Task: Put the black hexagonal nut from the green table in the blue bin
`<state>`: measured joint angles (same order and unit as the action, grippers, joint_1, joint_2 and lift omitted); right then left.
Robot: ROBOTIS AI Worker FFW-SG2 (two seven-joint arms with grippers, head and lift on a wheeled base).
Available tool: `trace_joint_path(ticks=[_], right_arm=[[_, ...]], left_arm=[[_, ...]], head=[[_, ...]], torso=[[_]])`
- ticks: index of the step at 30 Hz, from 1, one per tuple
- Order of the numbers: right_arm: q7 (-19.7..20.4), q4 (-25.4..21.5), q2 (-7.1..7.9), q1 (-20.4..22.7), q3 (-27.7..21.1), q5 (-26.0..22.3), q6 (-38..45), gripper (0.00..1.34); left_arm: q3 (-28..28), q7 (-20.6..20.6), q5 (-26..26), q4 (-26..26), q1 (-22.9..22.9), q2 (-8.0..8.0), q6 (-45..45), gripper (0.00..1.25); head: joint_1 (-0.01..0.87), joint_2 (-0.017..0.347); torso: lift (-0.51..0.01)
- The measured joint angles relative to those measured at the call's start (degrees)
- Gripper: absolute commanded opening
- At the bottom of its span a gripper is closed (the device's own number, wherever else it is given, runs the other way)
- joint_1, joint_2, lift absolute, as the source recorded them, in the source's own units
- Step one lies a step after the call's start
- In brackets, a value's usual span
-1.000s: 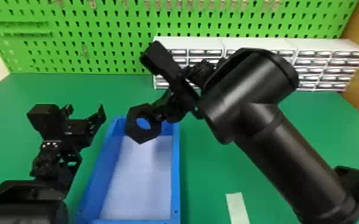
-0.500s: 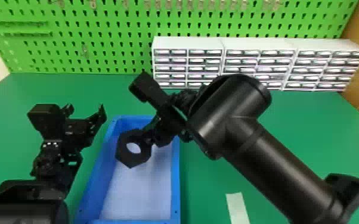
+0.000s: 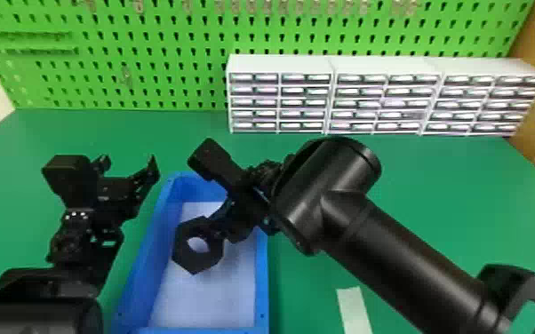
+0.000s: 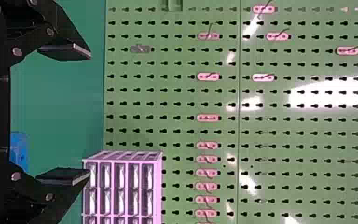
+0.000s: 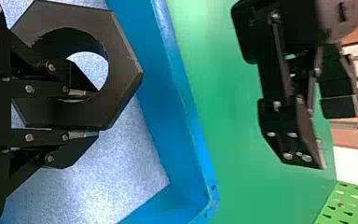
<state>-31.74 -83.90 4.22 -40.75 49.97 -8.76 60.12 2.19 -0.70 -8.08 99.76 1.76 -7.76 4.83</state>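
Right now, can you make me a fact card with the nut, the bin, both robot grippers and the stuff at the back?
Nut: black and hexagonal, with a round hole, held over the bin
Bin: blue, rectangular, pale inside bottom, on the green table
Right gripper: black, shut on the nut's ring, one finger through the hole
Left gripper: black, open, left of the bin
Back: white drawer cabinets, green pegboard

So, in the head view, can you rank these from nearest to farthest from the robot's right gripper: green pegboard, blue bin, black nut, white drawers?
1. Black nut: held in the right gripper.
2. Blue bin: beneath the nut.
3. White drawers: beyond the bin, toward the right.
4. Green pegboard: behind the drawers.
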Motion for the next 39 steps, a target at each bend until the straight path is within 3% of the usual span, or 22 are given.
trace_joint_path(ticks=[12,21,28,39], right_arm=[[0.0,1.6,0.00,-0.1,0.9,-1.7,-1.1,0.29],[-0.1,1.6,0.07,-0.1,0.9,-2.2,-1.0,0.60],[-0.1,1.6,0.16,0.1,0.9,-2.3,-1.1,0.92],[-0.1,1.5,0.18,0.2,0.2,-2.1,-1.0,1.00]], left_arm=[[0.0,0.0,0.0,0.0,0.0,-0.02,0.0,0.88],[0.0,0.0,-0.1,0.0,0.1,-0.03,0.0,0.88],[0.0,0.0,-0.4,0.0,0.1,-0.03,0.0,0.88],[-0.1,0.0,-0.4,0.0,0.2,-0.04,0.0,0.88]], head=[[0.686,0.052],[0.686,0.052],[0.686,0.052],[0.686,0.052]], torso=[[-0.097],[-0.097],[-0.097],[-0.097]])
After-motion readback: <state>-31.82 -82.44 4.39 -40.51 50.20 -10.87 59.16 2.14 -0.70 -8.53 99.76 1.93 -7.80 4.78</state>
